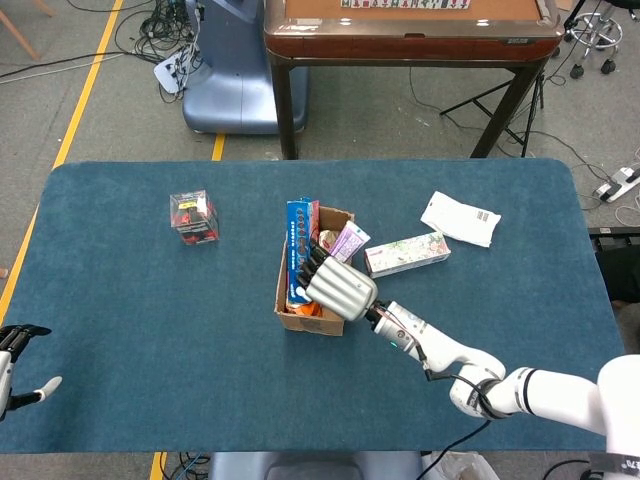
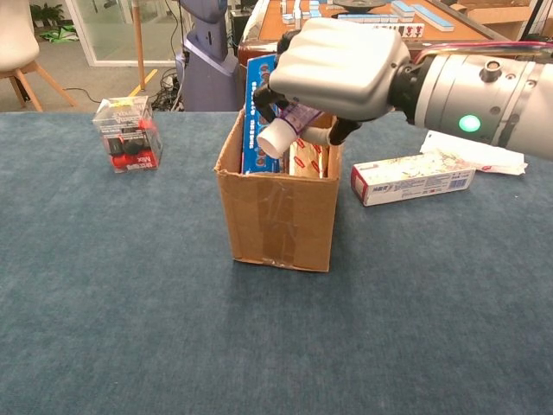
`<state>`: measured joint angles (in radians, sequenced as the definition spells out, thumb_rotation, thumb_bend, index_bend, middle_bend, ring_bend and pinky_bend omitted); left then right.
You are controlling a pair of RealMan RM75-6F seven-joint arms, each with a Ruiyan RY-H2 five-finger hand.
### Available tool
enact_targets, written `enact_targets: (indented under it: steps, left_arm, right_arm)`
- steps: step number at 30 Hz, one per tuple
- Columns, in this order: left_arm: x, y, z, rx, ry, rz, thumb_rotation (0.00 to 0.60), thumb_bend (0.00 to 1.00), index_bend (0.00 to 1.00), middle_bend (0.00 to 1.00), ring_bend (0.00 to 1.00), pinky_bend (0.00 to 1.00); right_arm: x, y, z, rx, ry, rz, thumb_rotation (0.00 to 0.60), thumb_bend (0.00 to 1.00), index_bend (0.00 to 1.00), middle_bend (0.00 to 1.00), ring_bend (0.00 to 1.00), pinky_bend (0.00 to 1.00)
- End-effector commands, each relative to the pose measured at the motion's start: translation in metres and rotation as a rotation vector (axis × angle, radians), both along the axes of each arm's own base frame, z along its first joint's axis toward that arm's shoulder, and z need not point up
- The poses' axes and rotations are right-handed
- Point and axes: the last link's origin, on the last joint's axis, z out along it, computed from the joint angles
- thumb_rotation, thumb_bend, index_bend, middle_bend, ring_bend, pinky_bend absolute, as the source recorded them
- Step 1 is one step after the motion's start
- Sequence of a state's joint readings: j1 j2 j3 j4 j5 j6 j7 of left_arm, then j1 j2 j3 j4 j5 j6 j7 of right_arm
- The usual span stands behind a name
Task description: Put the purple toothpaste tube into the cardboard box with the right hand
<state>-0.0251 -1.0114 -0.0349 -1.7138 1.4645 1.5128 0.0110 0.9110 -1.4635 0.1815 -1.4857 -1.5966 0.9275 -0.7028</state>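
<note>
My right hand (image 1: 340, 286) (image 2: 339, 67) hovers over the open cardboard box (image 1: 336, 318) (image 2: 281, 218) and holds the purple toothpaste tube (image 1: 348, 241) (image 2: 285, 126). The tube's white cap end points down into the box mouth, its purple tail sticking out toward the back right. Inside the box stand a blue biscuit pack (image 1: 298, 237) (image 2: 257, 108) and a gold-and-red wrapped pack (image 2: 304, 153). My left hand (image 1: 14, 362) shows only at the left edge of the head view, fingers apart, holding nothing.
A white toothpaste carton (image 1: 406, 253) (image 2: 412, 179) lies right of the box. A white pouch (image 1: 459, 218) (image 2: 473, 148) sits further back right. A small clear case with red contents (image 1: 193, 217) (image 2: 127, 134) stands at the left. A wooden table (image 1: 410, 30) stands behind.
</note>
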Motion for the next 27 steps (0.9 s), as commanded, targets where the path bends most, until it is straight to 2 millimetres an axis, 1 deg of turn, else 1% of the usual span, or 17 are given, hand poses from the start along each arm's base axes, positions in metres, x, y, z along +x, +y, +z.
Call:
enact_targets:
  steps: [1,2,4,8,11,13,19,23,26,27]
  left_arm:
    - [0.000,-0.001,0.000,0.000,0.000,0.000,0.600,0.11,0.31,0.29,0.21,0.35]
    - [0.000,-0.001,0.000,0.000,0.001,0.000,0.600,0.11,0.31,0.29,0.21,0.35]
    - [0.000,-0.001,0.000,0.000,0.001,-0.002,0.600,0.11,0.31,0.30,0.21,0.35]
    - [0.001,-0.001,0.000,-0.002,0.003,-0.002,0.600,0.11,0.31,0.30,0.21,0.35]
    - [0.001,-0.001,0.000,-0.002,0.003,-0.004,0.600,0.11,0.31,0.30,0.21,0.35]
    - [0.001,-0.001,0.000,-0.004,0.003,-0.004,0.600,0.11,0.31,0.29,0.21,0.35]
    - [0.003,-0.002,-0.001,-0.005,0.005,-0.011,0.600,0.11,0.31,0.30,0.21,0.35]
    - [0.005,-0.003,-0.003,-0.013,0.008,-0.018,0.600,0.11,0.31,0.30,0.21,0.35]
    - [0.006,-0.003,-0.005,-0.021,0.010,-0.022,0.600,0.11,0.31,0.30,0.21,0.35]
    - [0.006,-0.003,-0.005,-0.024,0.011,-0.024,0.600,0.11,0.31,0.30,0.21,0.35]
  right_arm:
    - [-0.004,0.001,-0.001,0.001,0.000,-0.017,0.600,0.01,0.26,0.23,0.19,0.24]
    - [-0.004,0.002,0.000,0.002,-0.007,-0.021,0.600,0.00,0.23,0.20,0.16,0.24]
    - [-0.005,0.003,0.002,0.005,-0.018,-0.026,0.600,0.00,0.20,0.18,0.14,0.23]
    - [-0.007,0.006,0.013,-0.016,-0.047,-0.041,0.600,0.00,0.20,0.17,0.13,0.23]
    - [-0.013,0.014,0.028,-0.047,-0.077,-0.073,0.600,0.00,0.20,0.17,0.13,0.23]
    - [-0.020,0.021,0.041,-0.073,-0.098,-0.104,0.600,0.00,0.20,0.17,0.13,0.23]
    - [-0.045,0.043,0.084,-0.164,-0.155,-0.210,0.600,0.00,0.23,0.21,0.13,0.23]
    - [-0.064,0.060,0.110,-0.222,-0.178,-0.304,0.600,0.00,0.26,0.22,0.13,0.23]
    - [-0.086,0.074,0.127,-0.266,-0.206,-0.393,0.600,0.00,0.26,0.23,0.13,0.23]
    - [-0.096,0.079,0.133,-0.283,-0.220,-0.432,0.600,0.00,0.26,0.24,0.13,0.23]
